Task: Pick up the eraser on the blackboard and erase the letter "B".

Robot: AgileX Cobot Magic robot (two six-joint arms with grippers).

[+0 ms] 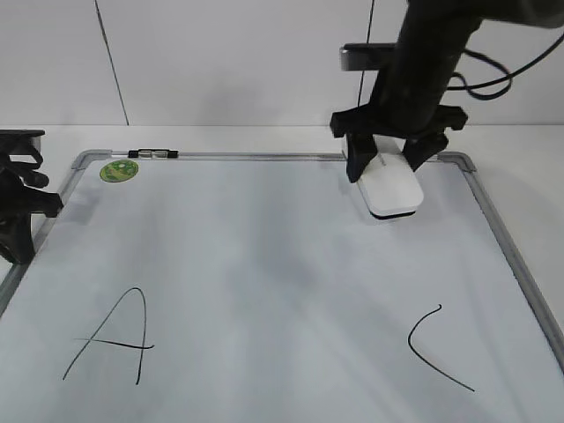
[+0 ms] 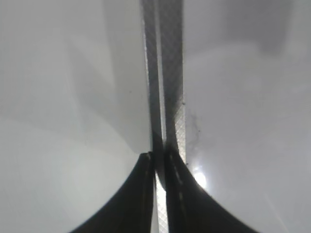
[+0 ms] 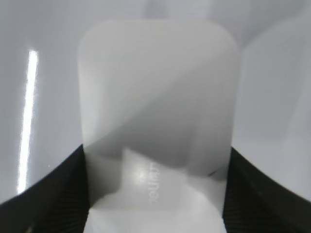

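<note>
The white eraser point(image 1: 392, 187) is gripped between the fingers of my right gripper point(image 1: 385, 165) at the far right part of the blackboard point(image 1: 264, 256), close to its top frame. In the right wrist view the eraser point(image 3: 155, 97) fills the frame, with both black fingers of the right gripper point(image 3: 156, 160) pressed on its sides. A black "A" point(image 1: 110, 339) is at the near left and a black "C" point(image 1: 436, 348) at the near right. No letter "B" shows between them. My left gripper point(image 1: 22, 211) is shut and empty at the board's left edge, and its tips point(image 2: 160, 158) hang over the grey frame point(image 2: 165, 73).
A round green sticker point(image 1: 118, 170) sits at the board's far left corner. A small black and silver object point(image 1: 152, 153) lies on the top frame beside it. A white wall stands behind the table.
</note>
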